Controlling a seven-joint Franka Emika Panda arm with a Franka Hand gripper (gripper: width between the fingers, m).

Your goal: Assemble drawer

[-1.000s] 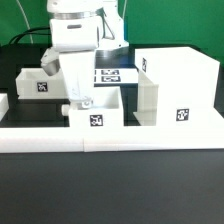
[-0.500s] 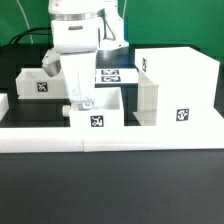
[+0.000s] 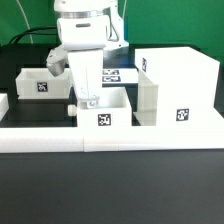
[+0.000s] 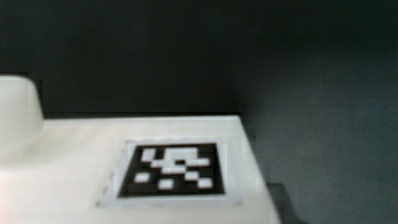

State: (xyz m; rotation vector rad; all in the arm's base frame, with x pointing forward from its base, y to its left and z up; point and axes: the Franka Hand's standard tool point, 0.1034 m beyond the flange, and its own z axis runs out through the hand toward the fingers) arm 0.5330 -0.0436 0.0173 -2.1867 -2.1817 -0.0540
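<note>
In the exterior view a small open-top white tray [image 3: 116,118] with a tag on its front stands behind the rail, just left of the large white case [image 3: 185,80]. My gripper [image 3: 88,99] reaches down over the tray's left wall and looks shut on it; a small knob [image 3: 75,108] sticks out beside it. A second tray [image 3: 35,85] stands further back at the exterior view's left. The wrist view shows a white tagged face [image 4: 178,170] and a rounded white part [image 4: 15,110]; my fingertips do not show there.
The long low white rail [image 3: 50,140] runs along the front of the parts. The marker board [image 3: 120,73] lies behind the held tray, between the second tray and the case. The arm's body hangs above the tray.
The gripper and the small tray have shifted together toward the exterior view's right, closer to the case. The case and the second tray have not moved.
</note>
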